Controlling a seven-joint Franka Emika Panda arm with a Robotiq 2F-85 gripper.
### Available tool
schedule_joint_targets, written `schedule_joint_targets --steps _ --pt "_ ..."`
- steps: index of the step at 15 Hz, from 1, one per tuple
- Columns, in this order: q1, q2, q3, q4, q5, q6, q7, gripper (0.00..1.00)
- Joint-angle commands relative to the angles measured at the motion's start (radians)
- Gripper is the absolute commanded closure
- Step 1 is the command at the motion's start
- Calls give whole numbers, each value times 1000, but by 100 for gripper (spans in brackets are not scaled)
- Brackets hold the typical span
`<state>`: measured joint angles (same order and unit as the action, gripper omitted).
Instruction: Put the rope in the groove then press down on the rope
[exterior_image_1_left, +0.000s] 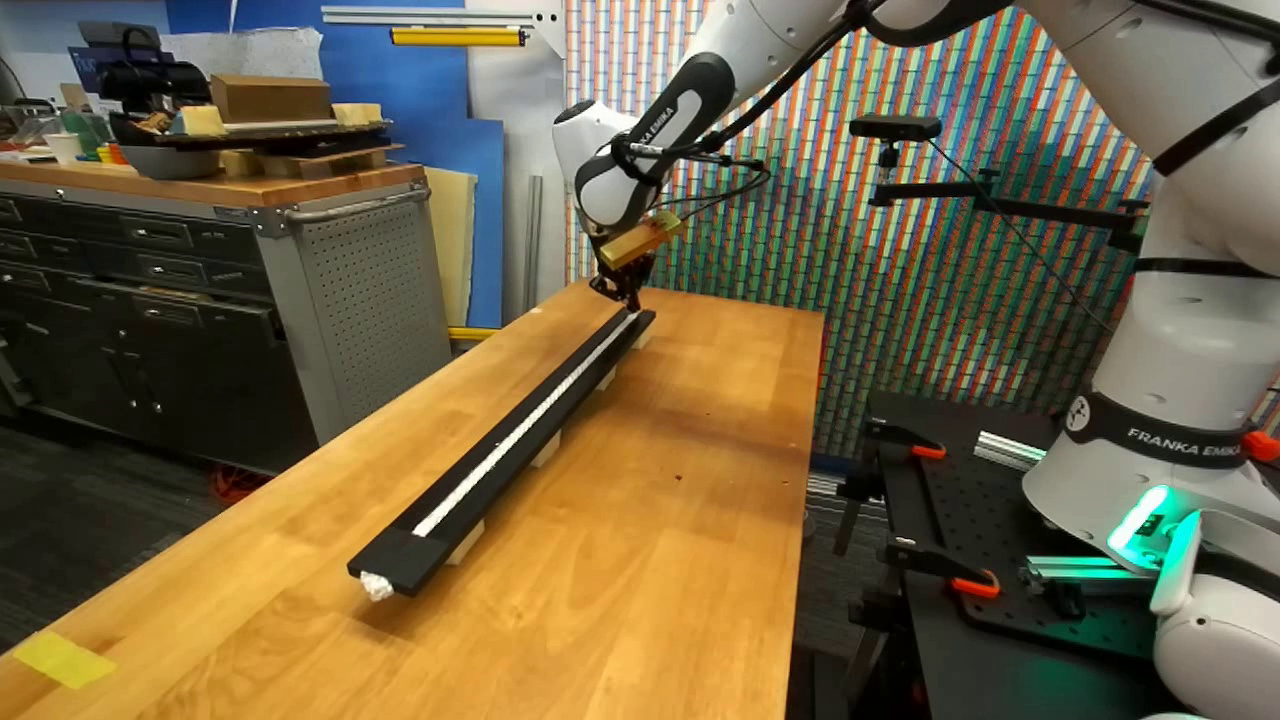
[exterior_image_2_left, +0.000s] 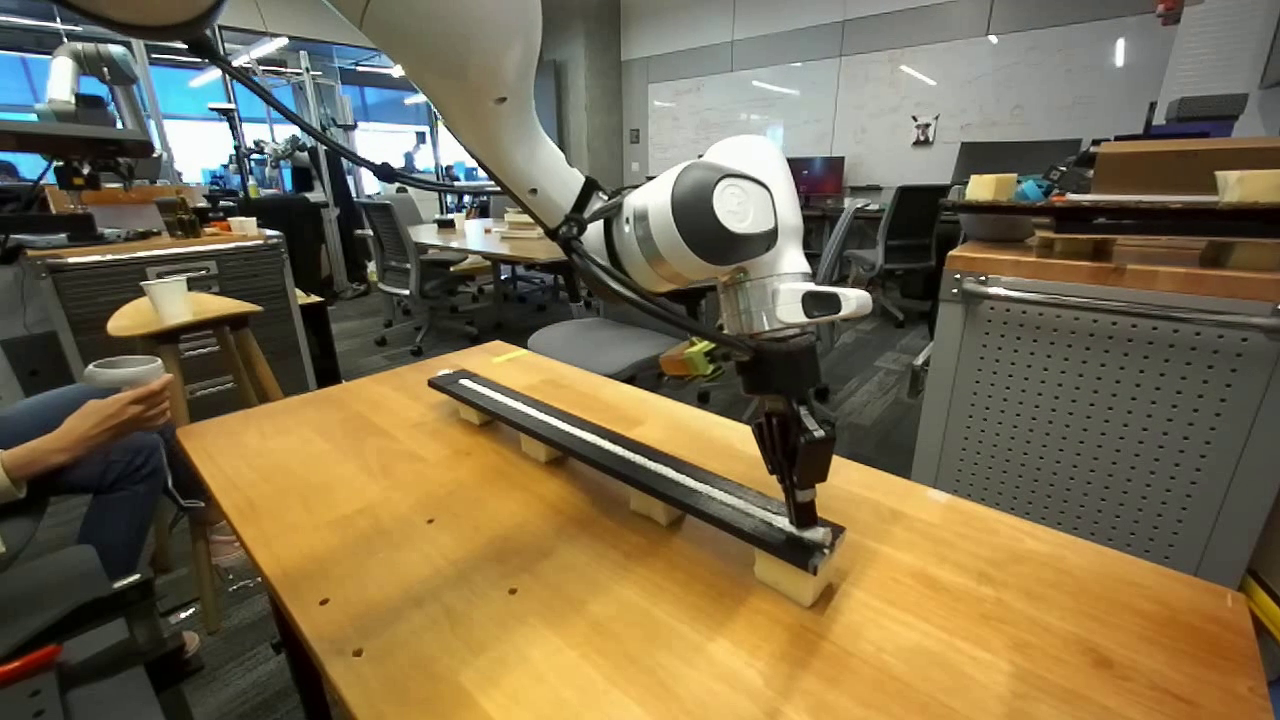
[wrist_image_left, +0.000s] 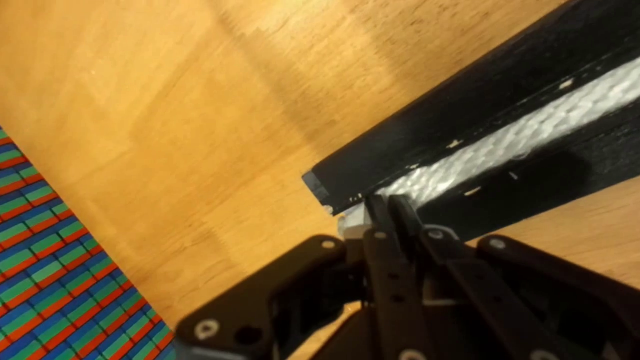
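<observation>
the white rope (wrist_image_left: 475, 159) lay in the groove (wrist_image_left: 595, 74) of the black bar (exterior_image_1_left: 400, 552), running along it in one straight line. the bar sat raised off the wooden table (exterior_image_1_left: 680, 560) on small pale blocks (exterior_image_2_left: 793, 575) spaced out beneath it. the gripper (wrist_image_left: 387, 201) was closed, its two fingers together, and it pointed down at the end of the bar well apart from the yellow tape (exterior_image_1_left: 64, 658) on the table. the fingertips were at the rope close to that end, seemingly touching it, though the dark fingers hid the exact spot in the wrist view. a little of the rope showed just past them, at the bar's edge. at the opposite end, in an exterior view, a crumpled white tuft (exterior_image_1_left: 376, 587) poked out from under the black top. the robot arm (exterior_image_2_left: 690, 225) reached over the table in both exterior views. beside the table, a seated person (exterior_image_2_left: 110, 480) held a pale cup (exterior_image_2_left: 124, 372), and a white cup (exterior_image_2_left: 167, 298) stood on a wooden stool (exterior_image_2_left: 215, 312) near the person. a grey cabinet (exterior_image_1_left: 370, 270) with a perforated side stood past another edge of the table
</observation>
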<state>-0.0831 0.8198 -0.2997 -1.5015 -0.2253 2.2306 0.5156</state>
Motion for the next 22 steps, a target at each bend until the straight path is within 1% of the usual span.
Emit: schedule_joint_targets --steps 1,2,7,14,18,22 --pt "-22 62 -2 94 41 -55 -7 92" --pt "-26 71 -1 106 48 -64 -8 90" --pt "-57 113 17 154 93 -108 -28 91" --pt "-107 159 50 230 161 -133 -72 91" --pt "-93 144 44 211 149 -113 -70 90" --pt "-59 86 27 131 119 -56 -54 91"
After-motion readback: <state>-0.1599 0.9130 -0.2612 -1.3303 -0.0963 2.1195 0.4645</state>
